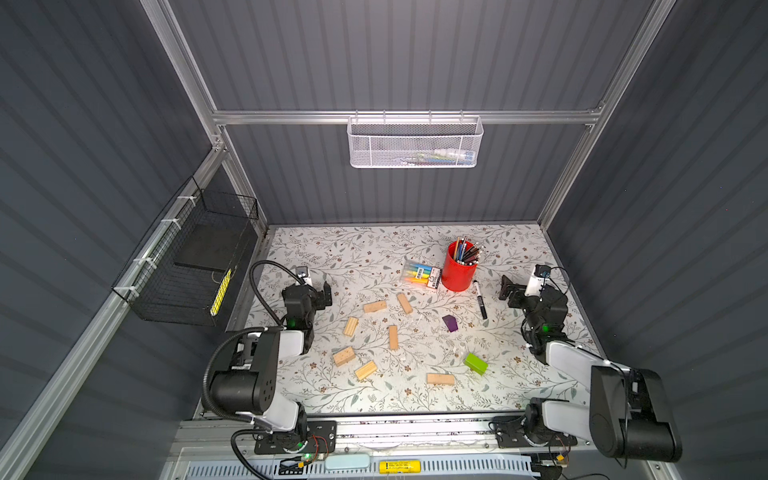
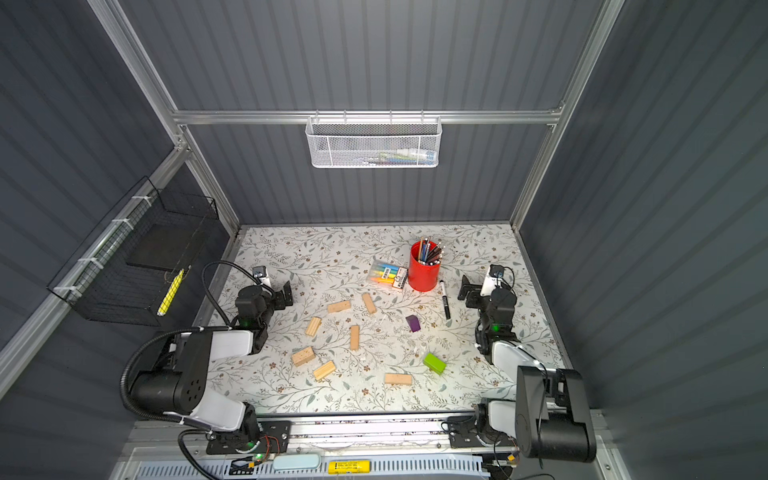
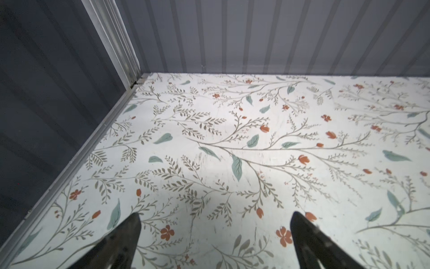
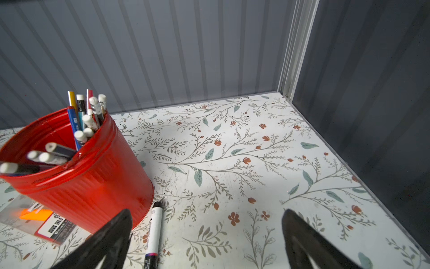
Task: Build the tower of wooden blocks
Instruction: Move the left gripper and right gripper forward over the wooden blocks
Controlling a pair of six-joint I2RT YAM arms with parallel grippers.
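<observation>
Several tan wood blocks lie singly and scattered on the floral mat in both top views, among them one [image 1: 375, 306] at the back, one [image 1: 393, 337] in the middle and one [image 1: 440, 379] at the front. A purple block [image 1: 450, 323] [image 2: 413, 323] and a green block [image 1: 476, 363] [image 2: 434, 363] lie right of them. No tower is in view. My left gripper [image 1: 321, 294] [image 3: 215, 214] hovers open over bare mat at the left. At the right, beside the marker, my right gripper [image 1: 508, 289] [image 4: 207, 211] is open and empty. Neither wrist view shows a block.
A red pencil cup [image 1: 458, 268] [image 4: 93, 177], a clear highlighter pack [image 1: 422, 273] and a black marker [image 1: 480, 299] [image 4: 154, 233] sit at the back right. A white mesh basket [image 1: 415, 141] hangs on the rear wall, a black wire basket [image 1: 187, 266] on the left wall.
</observation>
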